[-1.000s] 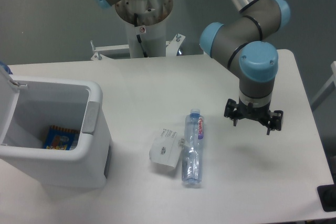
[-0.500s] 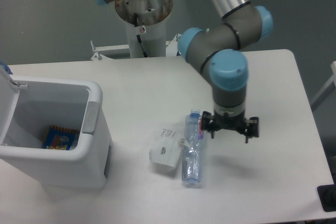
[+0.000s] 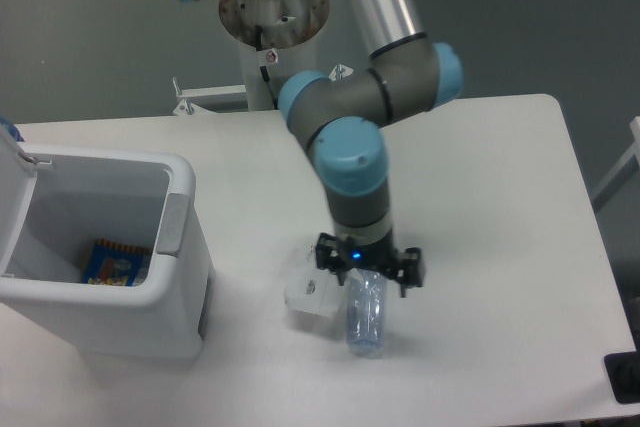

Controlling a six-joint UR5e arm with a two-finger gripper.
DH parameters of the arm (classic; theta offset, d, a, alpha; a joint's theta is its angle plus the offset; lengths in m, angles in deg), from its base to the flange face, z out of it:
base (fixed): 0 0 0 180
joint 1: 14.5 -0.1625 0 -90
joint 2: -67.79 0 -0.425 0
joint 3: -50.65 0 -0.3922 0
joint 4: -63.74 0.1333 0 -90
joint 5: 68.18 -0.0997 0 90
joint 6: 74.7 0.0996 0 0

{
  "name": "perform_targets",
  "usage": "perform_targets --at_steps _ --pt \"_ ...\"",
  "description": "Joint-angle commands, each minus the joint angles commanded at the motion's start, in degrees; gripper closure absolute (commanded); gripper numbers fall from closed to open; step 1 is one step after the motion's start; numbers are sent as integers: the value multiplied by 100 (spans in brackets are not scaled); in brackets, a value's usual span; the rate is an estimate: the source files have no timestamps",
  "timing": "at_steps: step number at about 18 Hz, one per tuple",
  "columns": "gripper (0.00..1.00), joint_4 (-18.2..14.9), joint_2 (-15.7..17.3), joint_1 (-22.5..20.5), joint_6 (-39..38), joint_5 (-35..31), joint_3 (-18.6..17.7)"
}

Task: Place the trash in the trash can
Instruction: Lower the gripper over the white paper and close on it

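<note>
Claw spread open, above one water bottle, contact unclear. One paper packet beside bottle on worktop. One trash can, lid up.

The gripper is hanging over the upper half of the bottle, so the wrist is blocking any approach to that end from above; only the bottle's lower end is showing clear. The paper packet is lying just beside the bottle's left side, crowding that flank. The bin is standing well to the left with its top gaping open, its lid tilting away at the far left edge. A small colourful packet is lying on the bin's floor.
</note>
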Motion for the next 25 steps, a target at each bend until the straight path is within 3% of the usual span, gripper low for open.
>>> perform_targets --at_steps 3,13,14,16,20,21,25 --pt "0 -36 -70 88 -18 53 -123" --pt "0 -36 -308 88 -62 264 -27" --pt "5 -44 -308 88 -62 273 -27" --pt "27 -44 -308 88 -70 282 -27" --pt "92 -36 -291 97 -360 282 -27" --pt "100 -36 -282 97 -387 290 -27" --pt "100 -36 -247 88 -387 361 -18"
